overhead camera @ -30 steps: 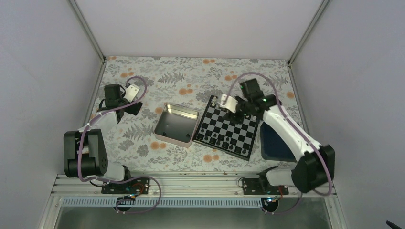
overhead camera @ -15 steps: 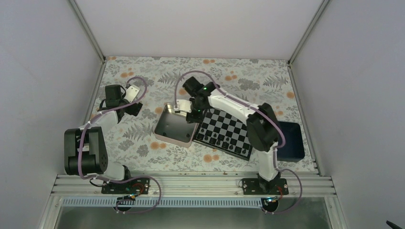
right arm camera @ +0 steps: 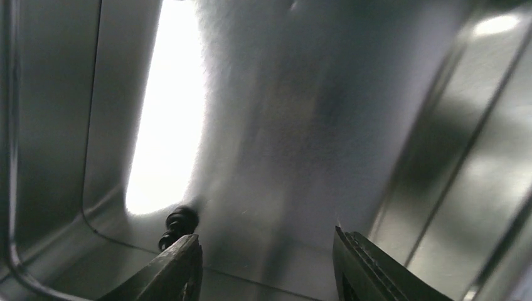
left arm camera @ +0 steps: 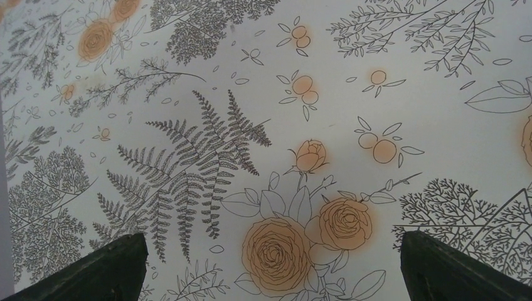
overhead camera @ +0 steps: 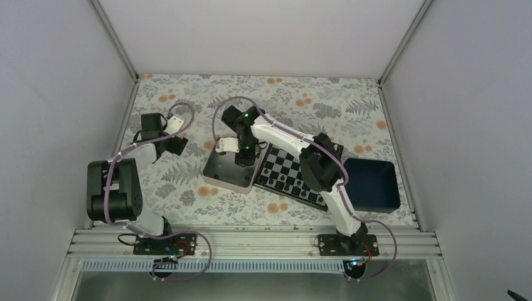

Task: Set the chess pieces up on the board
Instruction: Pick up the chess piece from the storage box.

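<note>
Presently: R pincer [right arm camera: 263, 251] low over tin [right arm camera: 56, 125] interior, fingers spread, nothing gripped. One black chess piece [right arm camera: 177, 227] on tin floor, just beside one fingertip; contact can't be confirmed. Board [overhead camera: 295, 172] just right of R pincer, touching tin edge; several chess pieces [overhead camera: 287, 182] on its near rows. L pincer [left arm camera: 271, 251] spread wide, empty, above floral bench [left arm camera: 313, 94], well left of tin.

Tin [overhead camera: 221, 172] left of board [overhead camera: 283, 170] (tray [overhead camera: 371, 185] right)
</note>
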Tool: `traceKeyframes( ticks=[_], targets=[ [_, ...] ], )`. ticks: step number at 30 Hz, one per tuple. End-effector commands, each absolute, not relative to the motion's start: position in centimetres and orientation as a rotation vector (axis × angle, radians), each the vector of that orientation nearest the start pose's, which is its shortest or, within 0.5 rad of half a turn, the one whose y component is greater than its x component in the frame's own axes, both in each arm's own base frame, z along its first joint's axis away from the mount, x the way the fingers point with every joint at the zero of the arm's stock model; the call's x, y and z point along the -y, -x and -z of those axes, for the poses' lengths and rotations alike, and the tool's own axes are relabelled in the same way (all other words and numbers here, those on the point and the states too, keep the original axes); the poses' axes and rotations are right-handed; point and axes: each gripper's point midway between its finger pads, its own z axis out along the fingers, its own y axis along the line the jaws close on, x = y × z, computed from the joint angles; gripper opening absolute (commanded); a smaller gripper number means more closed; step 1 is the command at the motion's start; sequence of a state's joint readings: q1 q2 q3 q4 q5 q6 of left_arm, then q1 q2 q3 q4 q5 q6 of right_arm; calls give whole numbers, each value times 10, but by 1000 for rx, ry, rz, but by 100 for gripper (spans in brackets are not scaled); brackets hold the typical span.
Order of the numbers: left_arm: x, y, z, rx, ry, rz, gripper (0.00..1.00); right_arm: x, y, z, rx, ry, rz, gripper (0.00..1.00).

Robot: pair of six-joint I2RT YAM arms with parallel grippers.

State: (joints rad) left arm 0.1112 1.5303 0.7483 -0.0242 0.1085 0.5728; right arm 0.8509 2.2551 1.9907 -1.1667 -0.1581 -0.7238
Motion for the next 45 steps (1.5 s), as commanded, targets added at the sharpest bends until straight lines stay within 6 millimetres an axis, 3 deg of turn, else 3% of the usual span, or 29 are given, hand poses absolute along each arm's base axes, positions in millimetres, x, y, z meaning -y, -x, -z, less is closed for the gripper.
traceKeyframes(
  ticks=[1, 11, 24, 31, 37, 45],
  targets=[
    [-28, -403, -76, -2283, -603, -209, 100, -359, -266, -60, -2218, 2223, -170, 55],
    [-23, -402, -76, -2273, -614, -180, 100, -358, -245, -56, -2267, 2223, -138, 63],
    [-21, -400, -82, -2249, -614, -179, 100, -350, -237, -30, -2323, 2275, -111, 52],
    [-21, -399, -80, -2250, -619, -176, 100, -349, -236, -22, -2330, 2293, -111, 39],
    [-21, -399, -79, -2252, -620, -173, 100, -355, -240, -29, -2304, 2281, -115, 16],
    [-20, -400, -80, -2251, -619, -174, 100, -366, -252, -76, -2211, 2188, -124, 8]
  ],
)
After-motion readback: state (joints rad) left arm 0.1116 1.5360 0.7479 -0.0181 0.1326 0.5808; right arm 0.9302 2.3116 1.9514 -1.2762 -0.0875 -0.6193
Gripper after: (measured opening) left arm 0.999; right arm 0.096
